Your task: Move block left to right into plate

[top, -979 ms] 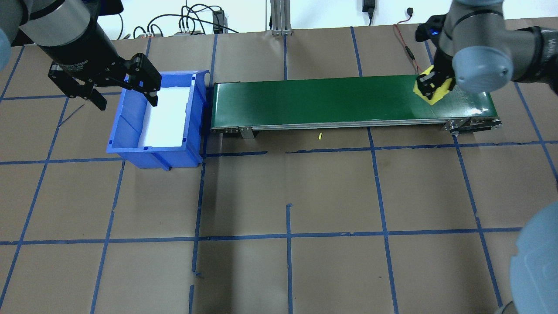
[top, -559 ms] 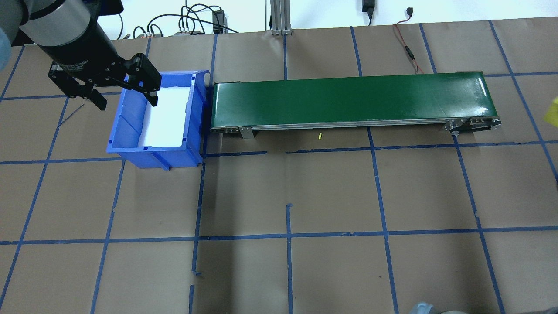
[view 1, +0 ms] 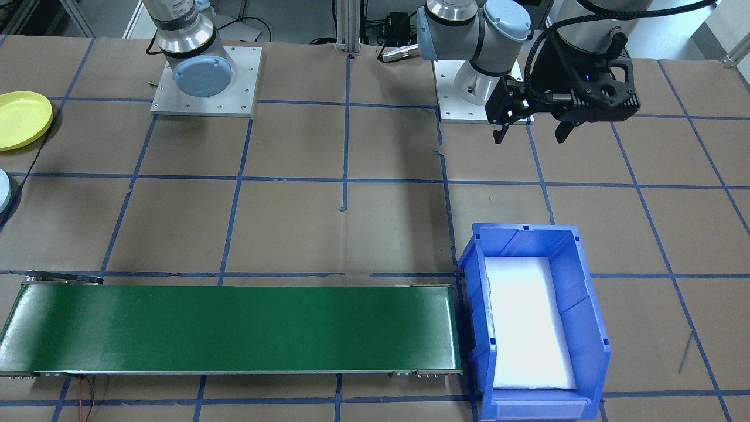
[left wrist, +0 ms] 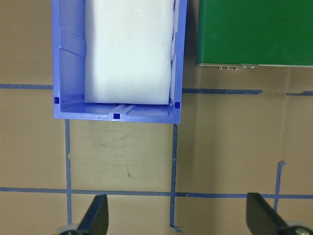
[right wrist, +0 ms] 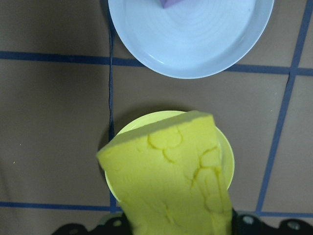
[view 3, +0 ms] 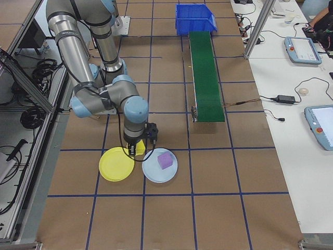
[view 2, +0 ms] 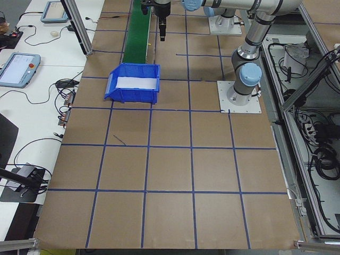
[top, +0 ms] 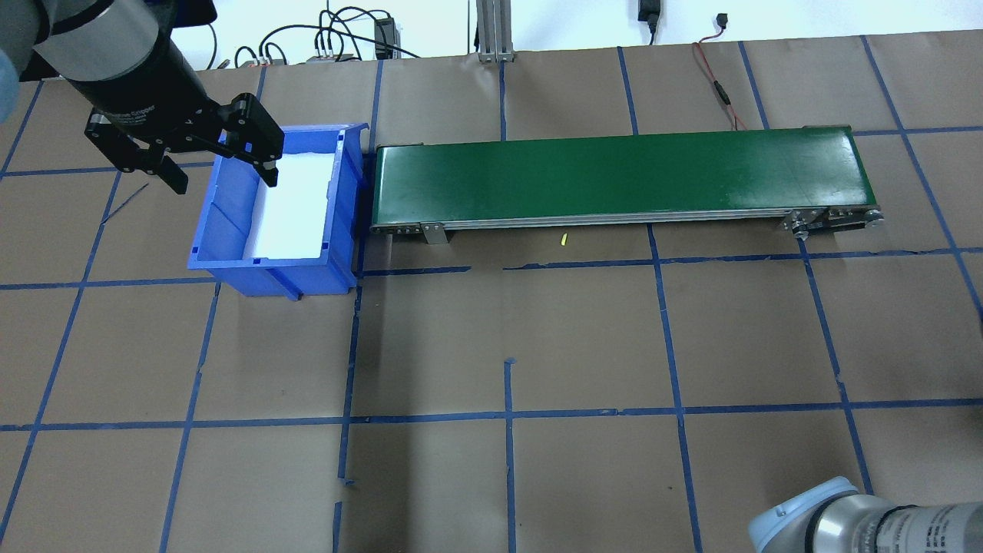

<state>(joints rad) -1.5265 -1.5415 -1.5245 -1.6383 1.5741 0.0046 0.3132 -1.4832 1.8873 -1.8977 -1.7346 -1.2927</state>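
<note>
My right gripper (view 3: 139, 148) is shut on a yellow foam block (right wrist: 171, 176), which hangs just over a yellow plate (right wrist: 227, 156) and hides most of it in the right wrist view. In the exterior right view the block (view 3: 138, 150) is over the far-right rim of that plate (view 3: 115, 164). Beside it a light blue plate (view 3: 156, 172) holds a purple block (view 3: 165, 160). My left gripper (top: 225, 181) is open and empty, high over the table just in front of the blue bin (top: 230, 238). Its fingers (left wrist: 95, 219) stand wide apart.
A green conveyor belt (top: 614, 173) runs from the bin toward the right side. The bin holds a white foam pad (view 1: 527, 322). The yellow plate (view 1: 20, 117) lies well inside the table's edge. My right arm's elbow (top: 845, 522) shows at the overhead view's bottom right.
My right gripper lifted the yellow block off the conveyor's right end and carried it out of the overhead view to the right. The left arm has not moved.
</note>
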